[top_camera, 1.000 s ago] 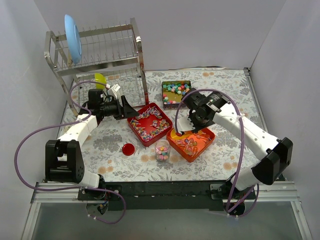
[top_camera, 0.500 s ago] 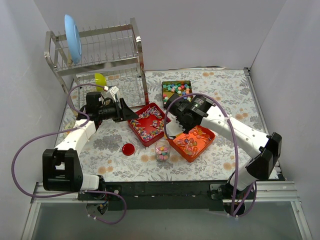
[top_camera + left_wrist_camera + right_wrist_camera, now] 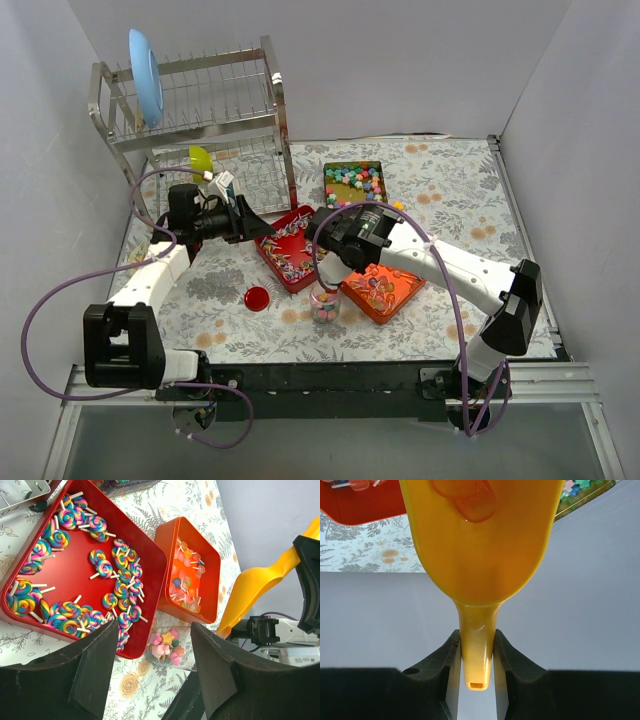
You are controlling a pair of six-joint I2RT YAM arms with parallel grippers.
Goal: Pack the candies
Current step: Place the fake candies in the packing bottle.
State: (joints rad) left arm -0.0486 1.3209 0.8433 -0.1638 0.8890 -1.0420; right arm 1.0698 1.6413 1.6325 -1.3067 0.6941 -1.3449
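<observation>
My right gripper (image 3: 476, 652) is shut on the handle of a yellow scoop (image 3: 480, 540), and a reddish clear-wrapped candy (image 3: 469, 500) shows through its bowl. From above, that gripper (image 3: 328, 262) hangs behind and right of a clear cup (image 3: 323, 303) of pastel star candies (image 3: 167, 647). Striped lollipop candies fill the red tray (image 3: 268, 258). Reddish wrapped ones lie in the orange tray (image 3: 402, 296). Pastel pieces fill a dark tray (image 3: 353, 185). My left gripper (image 3: 154, 627) is open and empty by the red tray's left corner, left of the cup.
A round red lid (image 3: 257, 297) lies on the flowered cloth left of the cup. A metal dish rack (image 3: 195, 110) with a blue plate (image 3: 145, 75) stands at the back left, close behind my left arm. Grey walls close in the sides.
My right arm has swung left with the scoop, from over the orange tray to behind the clear cup. The left arm has barely shifted.
</observation>
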